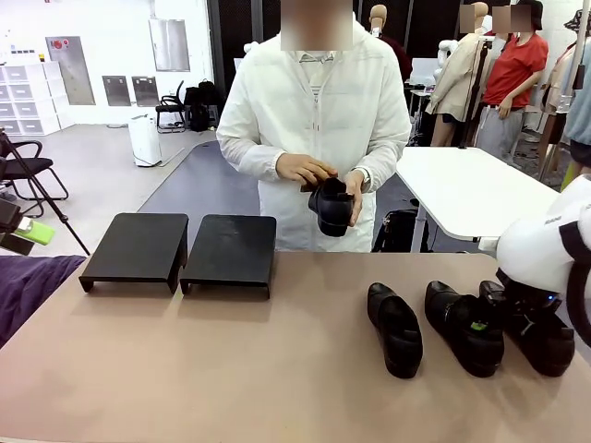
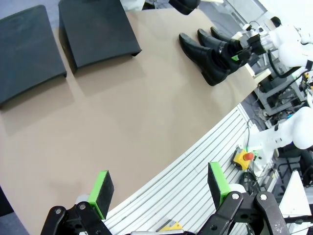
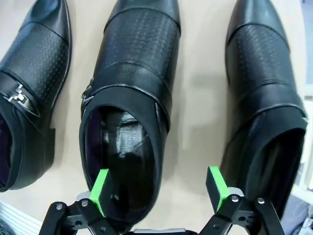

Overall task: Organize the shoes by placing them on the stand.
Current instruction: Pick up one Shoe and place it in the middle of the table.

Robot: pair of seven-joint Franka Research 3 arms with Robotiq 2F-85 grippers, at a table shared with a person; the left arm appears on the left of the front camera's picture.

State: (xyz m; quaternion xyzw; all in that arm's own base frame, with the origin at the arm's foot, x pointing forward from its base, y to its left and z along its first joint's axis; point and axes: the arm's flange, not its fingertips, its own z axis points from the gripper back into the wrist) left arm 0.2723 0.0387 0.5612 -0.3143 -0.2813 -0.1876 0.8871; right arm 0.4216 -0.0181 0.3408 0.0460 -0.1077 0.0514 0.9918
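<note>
On the table (image 1: 231,369), we poise our right claw (image 3: 159,183), fingers apart, over the middle shoe (image 3: 132,98); our left claw (image 2: 159,188) gapes too.

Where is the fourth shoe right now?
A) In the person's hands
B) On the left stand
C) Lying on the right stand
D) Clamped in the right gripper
A: the person's hands hold one shoe at chest height beyond the far edge of the table, while the other three shoes lie side by side on the table's right part.
</note>
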